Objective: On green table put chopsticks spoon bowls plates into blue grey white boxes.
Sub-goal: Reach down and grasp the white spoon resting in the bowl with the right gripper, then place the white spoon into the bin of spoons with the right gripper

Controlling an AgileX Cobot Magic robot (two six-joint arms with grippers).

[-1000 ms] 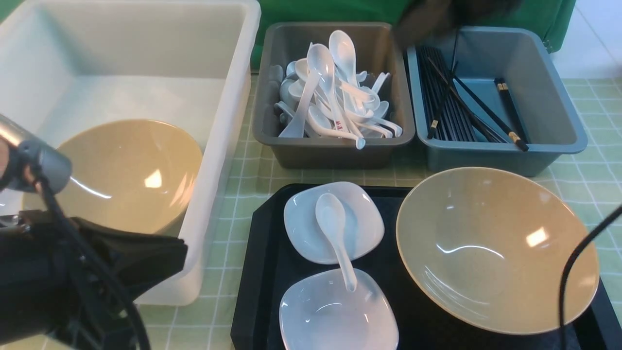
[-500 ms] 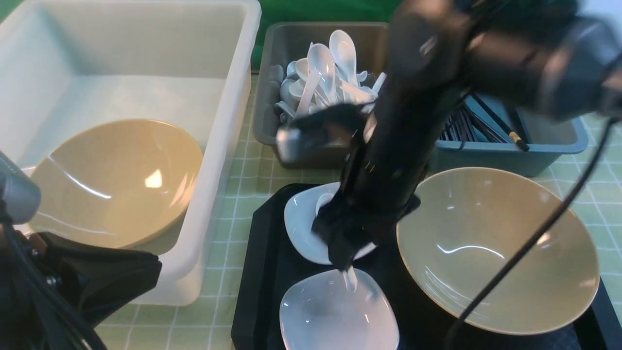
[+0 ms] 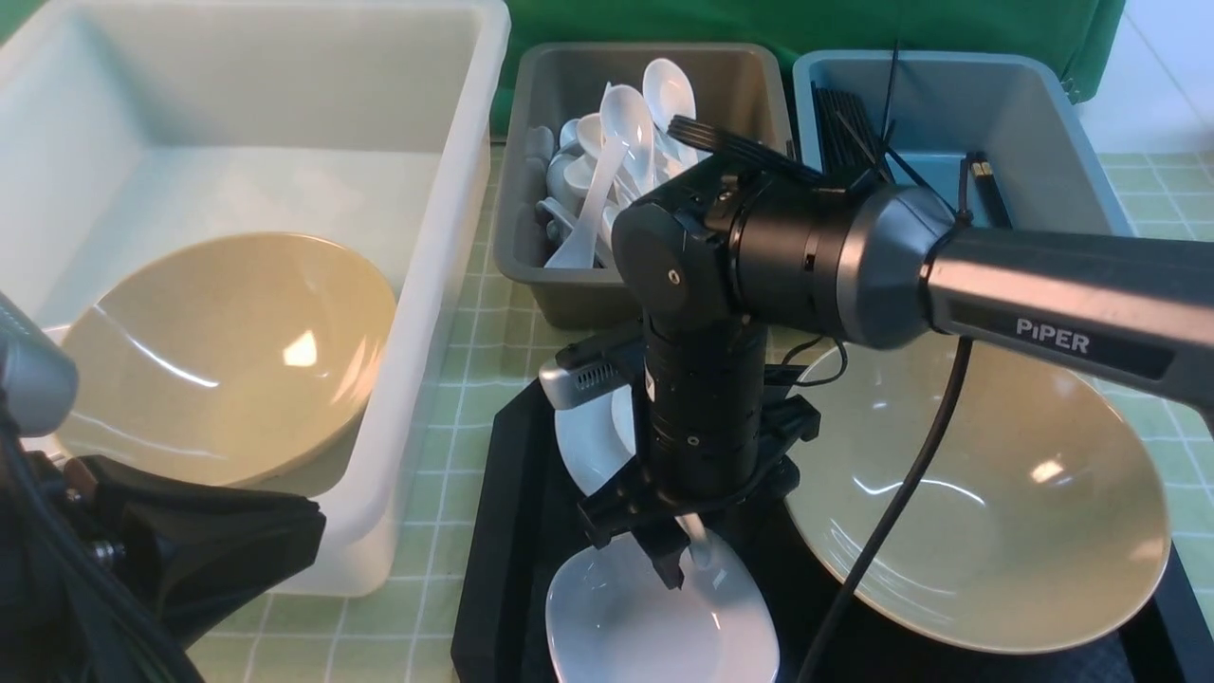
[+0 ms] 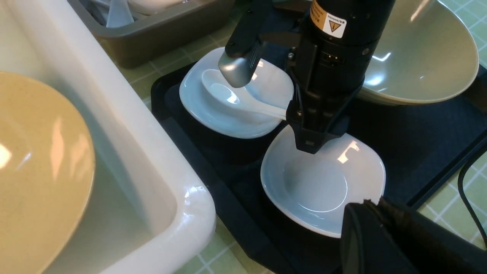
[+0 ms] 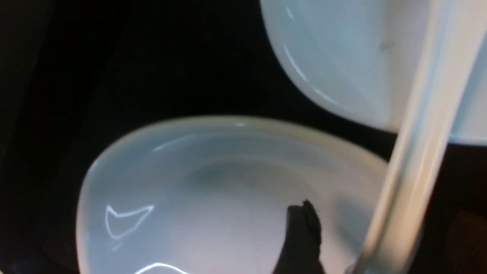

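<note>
Front view, nearest first: the left arm (image 3: 142,560) is held high at 7 o'clock, its jaws pressed together. On the dark, textured black tray (image 3: 512,531), the nearer small glossy white rounded-square dish (image 3: 616,636) lies at 6 o'clock of its twin (image 3: 588,436). The plain glossy white soup spoon (image 3: 700,545) bridges them, scoop in the far dish and handle tip over the near one.

A second ago the tray stood uncovered. Now the black right arm (image 3: 702,408) has swung in from the far boxes and points straight down at that handle. Its jaws are spread wide, low beside the handle, and pinch nothing yet. The right wrist view shows the handle running close past one dark fingertip (image 5: 302,228). The spoon looks like the next item to go.

At 3 o'clock on the tray rests a wide, shallow tan bowl (image 3: 996,531). Three boxes stand farther off on the pale green gridded worktop (image 3: 493,332):
- The large milky white tub (image 3: 474,190) is at 10 o'clock and already holds another tan bowl (image 3: 228,351).
- The dark grey box (image 3: 569,294) is at 12, heaped with white spoons (image 3: 626,114).
- The dusty blue box (image 3: 1043,123) is at 1, holding black chopsticks (image 3: 839,119).
</note>
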